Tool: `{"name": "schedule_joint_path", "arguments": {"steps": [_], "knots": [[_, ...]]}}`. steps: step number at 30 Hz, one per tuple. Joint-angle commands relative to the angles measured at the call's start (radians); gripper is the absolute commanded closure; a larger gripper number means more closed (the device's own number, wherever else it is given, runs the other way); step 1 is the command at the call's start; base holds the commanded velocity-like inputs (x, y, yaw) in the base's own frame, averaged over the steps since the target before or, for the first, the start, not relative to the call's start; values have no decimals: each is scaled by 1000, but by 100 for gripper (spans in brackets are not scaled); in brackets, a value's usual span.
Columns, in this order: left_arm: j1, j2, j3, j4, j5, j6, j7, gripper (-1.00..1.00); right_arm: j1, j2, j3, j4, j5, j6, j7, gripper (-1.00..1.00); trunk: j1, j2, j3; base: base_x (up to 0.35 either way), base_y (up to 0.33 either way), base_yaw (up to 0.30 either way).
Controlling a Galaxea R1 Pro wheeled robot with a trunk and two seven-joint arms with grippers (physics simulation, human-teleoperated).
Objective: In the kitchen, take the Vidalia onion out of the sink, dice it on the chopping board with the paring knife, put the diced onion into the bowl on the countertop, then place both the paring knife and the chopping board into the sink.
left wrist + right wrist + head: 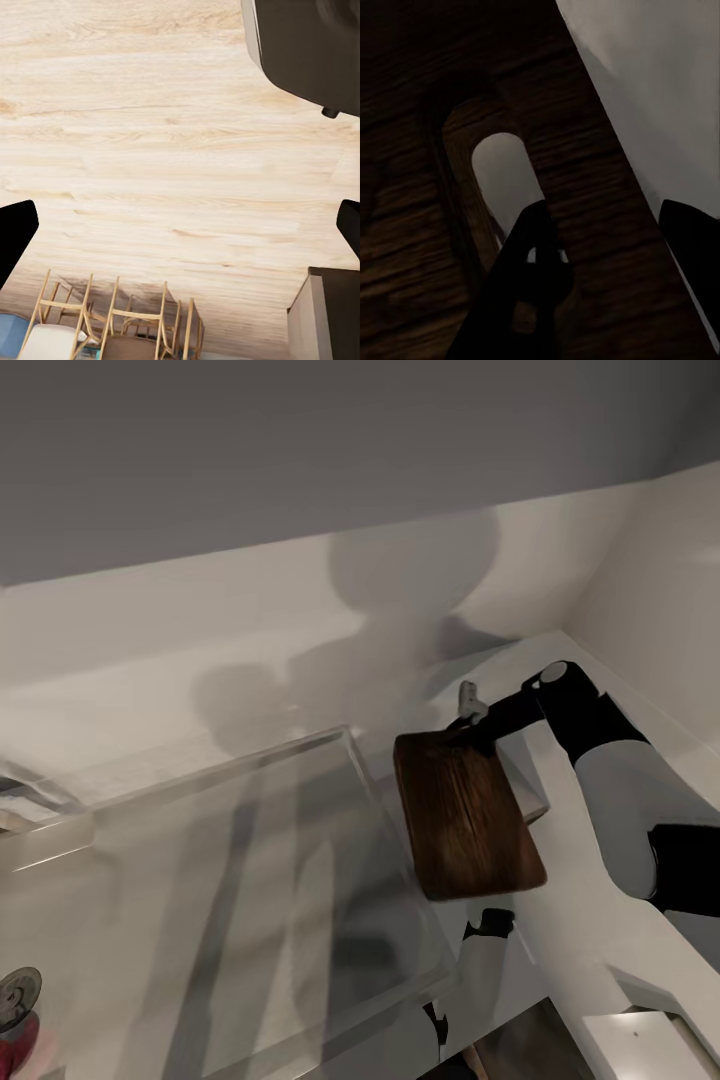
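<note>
Sink lies beside the board, which is raised and tilted by its rim. Board: stiff, thick, likely heavy — best held at the handle-hole end. Right gripper pinches that end; left gripper spread, empty.

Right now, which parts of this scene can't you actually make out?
- Head view: the right gripper is at the far end of the chopping board; the board hides how its fingers grip.
- Head view: a red can is cut by the picture's edge.
- Right wrist view: the board's outline runs past the edges.
- Left wrist view: the left gripper's fingertips show as dark slivers, above the floor.
</note>
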Motion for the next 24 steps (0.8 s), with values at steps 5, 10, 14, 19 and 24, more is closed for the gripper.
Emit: {"name": "schedule_joint_path", "arguments": {"steps": [5,10,14,19,24], "knots": [[0,0,-1,2,4,-6,0,-100,0,-2,3,-63,2,14,108,100,1,-1,-1,0,0,0],[0,-1,-1,2,4,-6,0,-100,0,-2,4,-107,2,15,132,100,1,-1,-1,0,0,0],[0,-2,-1,2,4,-6,0,-100,0,-2,30,-116,3,16,132,100,1,-1,-1,0,0,0],[0,-2,-1,2,4,-6,0,-100,0,-2,92,-122,3,18,132,100,1,-1,-1,0,0,0],[0,-2,-1,2,4,-6,0,-100,0,-1,102,-126,3,17,132,100,1,-1,-1,0,0,0]]}}
